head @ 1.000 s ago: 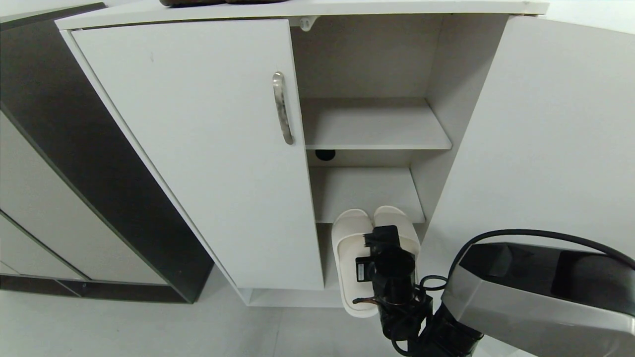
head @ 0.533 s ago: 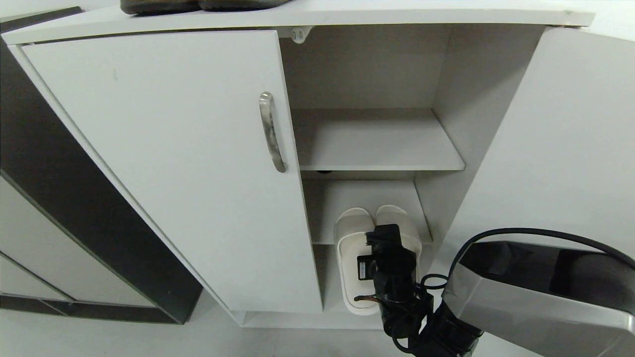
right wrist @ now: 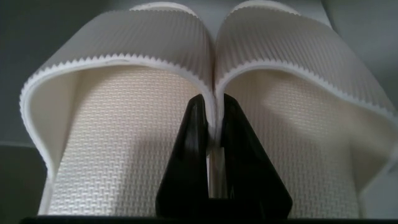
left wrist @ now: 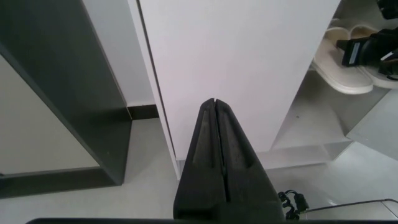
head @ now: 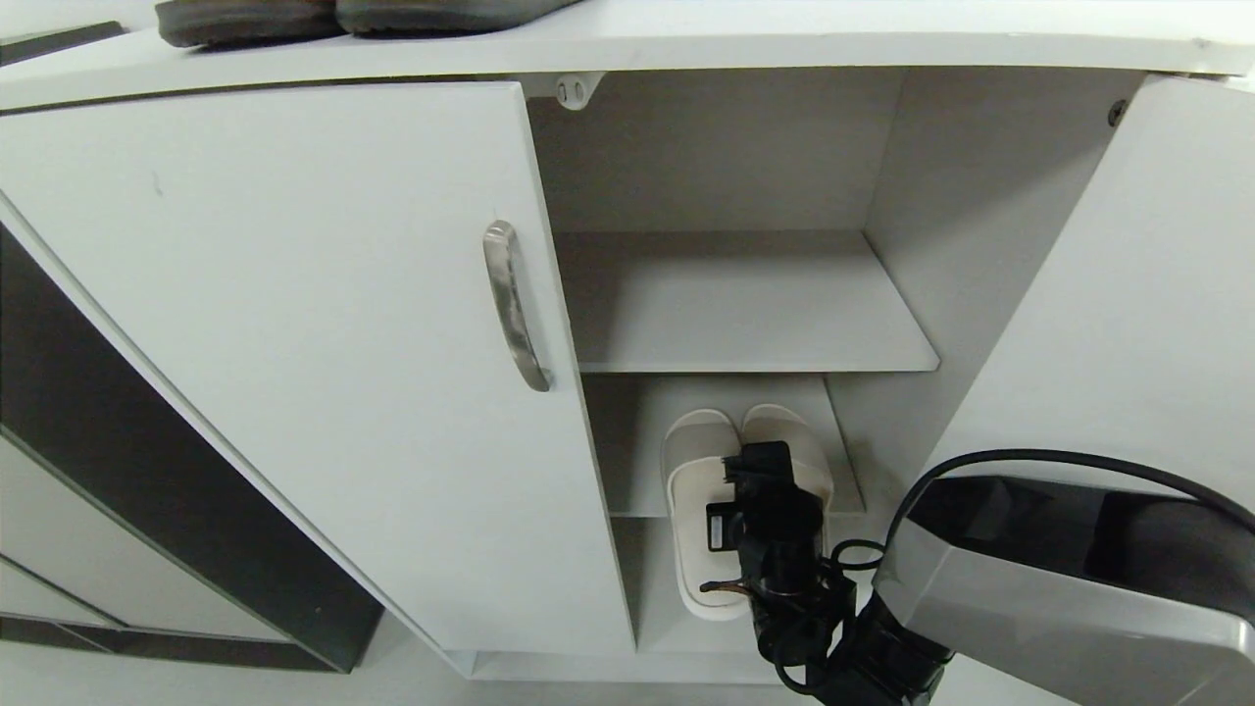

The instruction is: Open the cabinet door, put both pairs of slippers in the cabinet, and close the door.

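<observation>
- white cabinet (head: pixel 887 196), open door (head: pixel 1137 294), dark slippers (head: pixel 333 15) on top.
- right gripper (right wrist: pixel 211 115) pinches white slippers (right wrist: pixel 118 162) by inner edges at the lower shelf (head: pixel 637 451).
- left gripper (left wrist: pixel 214 106) closed, empty, by the shut door (left wrist: pixel 236 50).

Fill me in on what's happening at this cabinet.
The robot is putting slippers away. Its right pincer is clamped on the touching inner edges of a pair of white slippers, with their toes in over the lower shelf of the cabinet. Whether they rest on it is unclear. The right door stands open and the left door is shut. A pair of dark slippers lies on the cabinet top. The left pincer is shut and empty, in front of the left door.
</observation>
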